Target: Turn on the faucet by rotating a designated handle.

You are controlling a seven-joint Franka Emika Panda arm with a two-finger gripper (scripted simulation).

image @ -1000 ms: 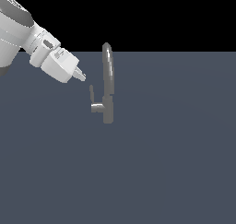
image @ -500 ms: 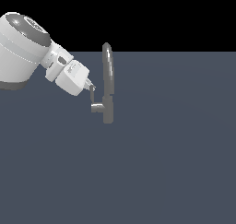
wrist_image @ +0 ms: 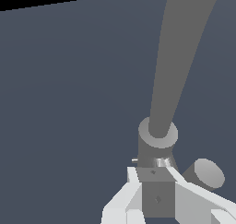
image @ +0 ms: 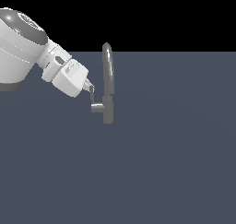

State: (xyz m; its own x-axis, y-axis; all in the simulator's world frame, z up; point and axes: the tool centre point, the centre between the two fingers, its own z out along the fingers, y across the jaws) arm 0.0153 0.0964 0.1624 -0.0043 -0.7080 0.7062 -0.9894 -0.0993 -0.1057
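Observation:
The faucet (image: 108,103) stands upright on the grey floor, with a tall arched spout (image: 107,64) and a short side stub (image: 97,108) pointing to the exterior view's left. The handle (image: 92,97) is a thin lever rising from the stub's end. My gripper (image: 90,87) comes in from the upper left, its narrow tip touching the lever's top. In the wrist view the gripper's fingers are apart, with the grey handle between them, just in front of the faucet body (wrist_image: 158,140); the spout (wrist_image: 184,57) rises behind. The handle shows plainly between the fingertips there.
The flat grey floor (image: 175,163) spreads all around the faucet. The white arm (image: 23,52) fills the upper part of the exterior view's left. A short grey cylinder (wrist_image: 209,173) sits beside the faucet body in the wrist view.
The gripper has moved down and toward the exterior view's right, from apart from the faucet to touching the handle's top. The faucet looks unmoved.

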